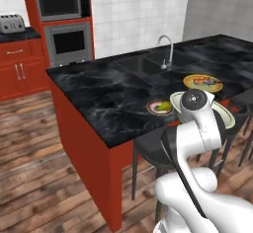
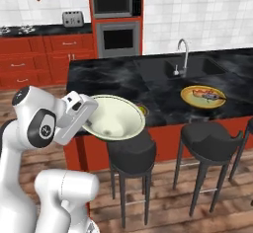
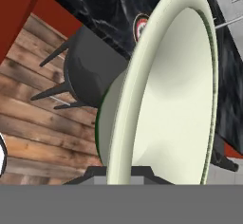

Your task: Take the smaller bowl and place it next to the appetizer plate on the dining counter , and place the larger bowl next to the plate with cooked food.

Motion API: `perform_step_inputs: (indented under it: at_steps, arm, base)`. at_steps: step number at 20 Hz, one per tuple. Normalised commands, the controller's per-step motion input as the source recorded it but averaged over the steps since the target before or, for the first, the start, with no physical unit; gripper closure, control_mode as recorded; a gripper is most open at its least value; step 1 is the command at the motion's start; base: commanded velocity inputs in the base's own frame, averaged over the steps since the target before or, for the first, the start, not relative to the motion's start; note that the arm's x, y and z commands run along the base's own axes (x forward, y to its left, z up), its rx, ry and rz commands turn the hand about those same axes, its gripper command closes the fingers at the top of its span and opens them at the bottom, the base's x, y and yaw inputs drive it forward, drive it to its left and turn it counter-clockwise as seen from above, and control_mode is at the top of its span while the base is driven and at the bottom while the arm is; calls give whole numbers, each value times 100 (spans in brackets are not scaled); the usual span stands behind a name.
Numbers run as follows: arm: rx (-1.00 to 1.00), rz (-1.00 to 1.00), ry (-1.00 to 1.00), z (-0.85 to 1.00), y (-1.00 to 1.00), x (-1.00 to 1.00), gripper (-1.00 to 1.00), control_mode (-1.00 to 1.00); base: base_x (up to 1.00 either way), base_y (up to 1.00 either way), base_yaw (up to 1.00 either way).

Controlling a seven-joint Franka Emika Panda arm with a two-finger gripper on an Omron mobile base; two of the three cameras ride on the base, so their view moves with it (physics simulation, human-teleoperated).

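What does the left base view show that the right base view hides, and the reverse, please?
Left base view: the appetizer plate lies in the open with its green-yellow food. Right base view: the gripper shut on the larger bowl, held above a black stool. Both: the plate with cooked food, the faucet and the dining counter.

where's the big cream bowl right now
The larger bowl is held in the gripper, tilted, above a black stool at the dining counter's near edge, left of the yellow plate.
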Motion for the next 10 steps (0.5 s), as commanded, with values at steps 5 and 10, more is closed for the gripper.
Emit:
perform_step_inputs:
  at_steps: [5,10]
  arm:
    - [0,0,0,0,0,0,100,100]
    - [0,0,0,0,0,0,100,100]
  base:
    - [1,-100,38]
    - [0,-100,36]
